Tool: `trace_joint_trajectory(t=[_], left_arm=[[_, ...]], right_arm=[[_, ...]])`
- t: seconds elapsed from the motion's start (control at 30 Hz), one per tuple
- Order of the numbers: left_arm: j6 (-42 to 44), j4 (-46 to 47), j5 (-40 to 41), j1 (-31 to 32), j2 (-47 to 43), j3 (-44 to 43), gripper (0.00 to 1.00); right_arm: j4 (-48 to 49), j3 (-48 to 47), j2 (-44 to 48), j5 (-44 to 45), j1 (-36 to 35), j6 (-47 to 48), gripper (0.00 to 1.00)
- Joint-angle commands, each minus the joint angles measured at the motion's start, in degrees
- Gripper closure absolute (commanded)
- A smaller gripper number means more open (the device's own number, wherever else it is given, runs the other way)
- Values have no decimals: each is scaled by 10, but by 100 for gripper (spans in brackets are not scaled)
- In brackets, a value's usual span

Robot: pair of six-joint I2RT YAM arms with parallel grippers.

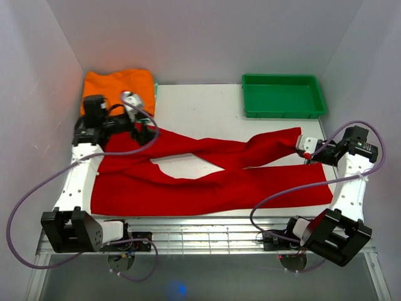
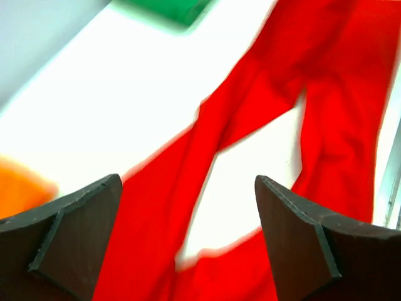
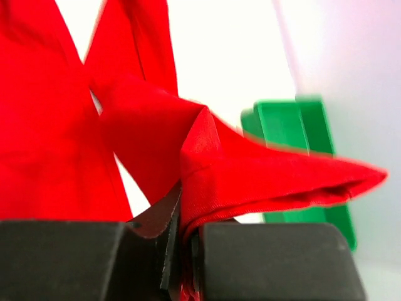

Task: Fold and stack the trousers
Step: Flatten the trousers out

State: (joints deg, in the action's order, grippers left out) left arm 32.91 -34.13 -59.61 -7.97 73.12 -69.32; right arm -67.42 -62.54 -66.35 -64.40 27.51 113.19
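The trousers (image 1: 207, 182) lie spread across most of the worktop (image 1: 207, 103), with the waist end to the left and the two legs running off to the right. The near leg lies flat along the near edge. The far leg angles across toward the right side, leaving a small patch of bare worktop between the two. The right hand (image 3: 183, 235) is at the right, clamped on the end of that far leg. From its wrist view the red cloth is pinched tight between the fingers, and a folded point of fabric stands up just past them. The left hand (image 2: 187, 178) hangs over the waist end at the far left with its fingers spread wide apart. Nothing is between them (only red cloth and white worktop below). A folded orange garment (image 1: 119, 84) sits in the far left corner, just beyond the left hand. A green tray (image 1: 283, 114) rests at the far right, near the gripped leg end but apart from it.
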Motion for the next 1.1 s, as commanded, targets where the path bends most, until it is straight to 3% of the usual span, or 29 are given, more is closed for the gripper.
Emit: trace_joint_trajectory(t=[0.0,0.17,0.27,0.6,0.7,0.77,0.9,0.93,1.07], left_arm=[[-75,220,22,274,-2,17,2],[-82,234,-8,405,151,-87,2],[-68,241,-22,453,205,-136,2],[-54,308,-85,497,258,-149,2],[-1,293,-114,514,265,-151,2],[81,240,-113,537,273,-154,2],[185,146,-114,560,321,-194,2],[203,112,-115,564,332,-206,2],[267,96,-109,586,383,-236,2]], right_arm=[[-23,4,37,-60,-63,466,92],[-3,38,71,-40,-139,467,92],[3,55,87,-26,-184,467,92],[-12,128,152,36,-329,468,92],[-37,142,162,54,-339,468,92],[-60,152,175,82,-339,467,92],[-61,188,236,154,-339,411,92],[-55,195,249,168,-339,361,92],[-68,211,287,205,-339,332,92]])
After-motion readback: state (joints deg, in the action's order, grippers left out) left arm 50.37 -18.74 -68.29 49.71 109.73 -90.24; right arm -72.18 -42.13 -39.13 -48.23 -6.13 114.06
